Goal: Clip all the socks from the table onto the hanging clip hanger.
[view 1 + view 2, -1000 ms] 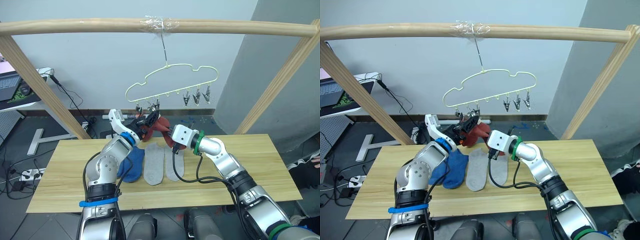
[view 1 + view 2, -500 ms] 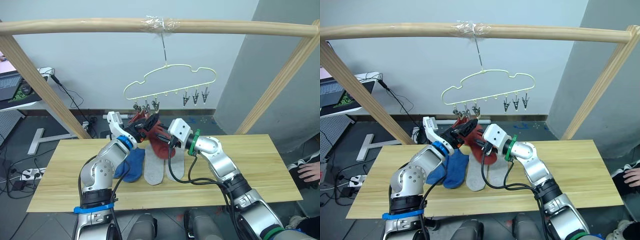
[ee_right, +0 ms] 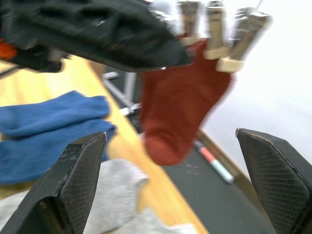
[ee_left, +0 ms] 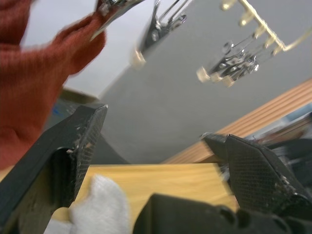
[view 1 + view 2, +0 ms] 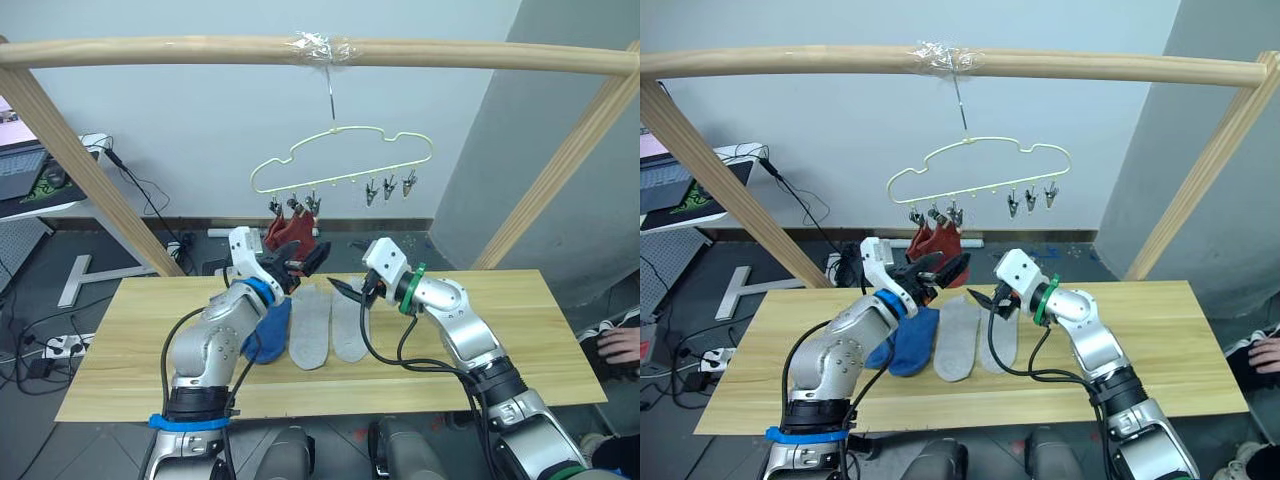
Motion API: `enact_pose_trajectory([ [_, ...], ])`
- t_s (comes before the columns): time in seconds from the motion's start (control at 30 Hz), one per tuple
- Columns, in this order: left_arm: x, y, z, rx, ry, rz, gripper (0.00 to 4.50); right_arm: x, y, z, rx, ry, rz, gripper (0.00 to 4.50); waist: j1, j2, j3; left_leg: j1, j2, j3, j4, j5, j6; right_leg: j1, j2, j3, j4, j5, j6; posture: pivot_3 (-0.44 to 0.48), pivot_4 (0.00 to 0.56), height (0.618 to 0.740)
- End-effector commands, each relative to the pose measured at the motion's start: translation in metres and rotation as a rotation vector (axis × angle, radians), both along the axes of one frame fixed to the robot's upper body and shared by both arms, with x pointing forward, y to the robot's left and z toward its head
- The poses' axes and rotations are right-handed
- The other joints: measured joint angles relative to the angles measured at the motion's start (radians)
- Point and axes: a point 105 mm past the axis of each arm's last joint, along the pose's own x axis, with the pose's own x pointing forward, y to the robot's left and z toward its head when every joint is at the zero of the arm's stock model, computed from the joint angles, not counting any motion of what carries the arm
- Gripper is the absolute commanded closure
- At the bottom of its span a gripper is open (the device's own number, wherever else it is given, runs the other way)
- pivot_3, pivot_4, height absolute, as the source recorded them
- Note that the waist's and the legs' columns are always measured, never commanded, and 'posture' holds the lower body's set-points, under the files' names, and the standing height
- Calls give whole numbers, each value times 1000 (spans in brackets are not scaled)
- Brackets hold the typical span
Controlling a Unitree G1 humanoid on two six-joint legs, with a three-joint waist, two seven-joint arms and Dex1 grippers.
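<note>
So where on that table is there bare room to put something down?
The table's right end, past the grey socks, is bare, as is the left end beyond the blue socks. The middle is crowded with socks and both grippers.

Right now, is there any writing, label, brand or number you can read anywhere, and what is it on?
None can be read.
Red socks, blue socks, grey socks, clip hanger: no print shows.
Laptop at the far left: screen content too small to read.
</note>
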Motion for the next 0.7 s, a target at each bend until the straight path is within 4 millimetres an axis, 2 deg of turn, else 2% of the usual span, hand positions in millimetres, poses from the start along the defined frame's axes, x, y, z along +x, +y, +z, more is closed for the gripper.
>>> enact_pose_trajectory([
  [0.03,2,-6,16,61,-133,16,0,1,-11,15,25,-41,-39,45,4,0,0,0,0,0,0,0,0,0,0,0,0,0,0,41,150,740],
  [0.13,3,-11,17,95,-182,11,587,1,-19,16,21,-38,-56,0,4,0,0,0,0,1,0,0,0,0,0,0,0,0,0,41,150,740],
  [0.27,10,-15,17,136,-204,27,1748,3,-39,23,45,-18,-108,0,5,0,0,-1,0,1,0,0,0,0,0,0,0,0,0,22,154,740],
  [0.33,13,-16,15,156,-209,35,2336,0,-42,26,68,1,-105,0,5,0,0,-1,0,1,0,0,1,0,0,-1,0,0,0,13,154,740],
  [0.53,22,-11,16,170,-213,98,2336,-12,-36,46,173,40,-26,0,1,0,0,0,0,1,0,0,1,0,0,-1,0,0,0,2,154,740],
  [0.7,28,-9,18,191,-228,121,2336,-22,-26,74,286,66,59,0,2,0,0,-1,0,1,0,0,1,0,0,-2,0,0,0,-2,155,740],
])
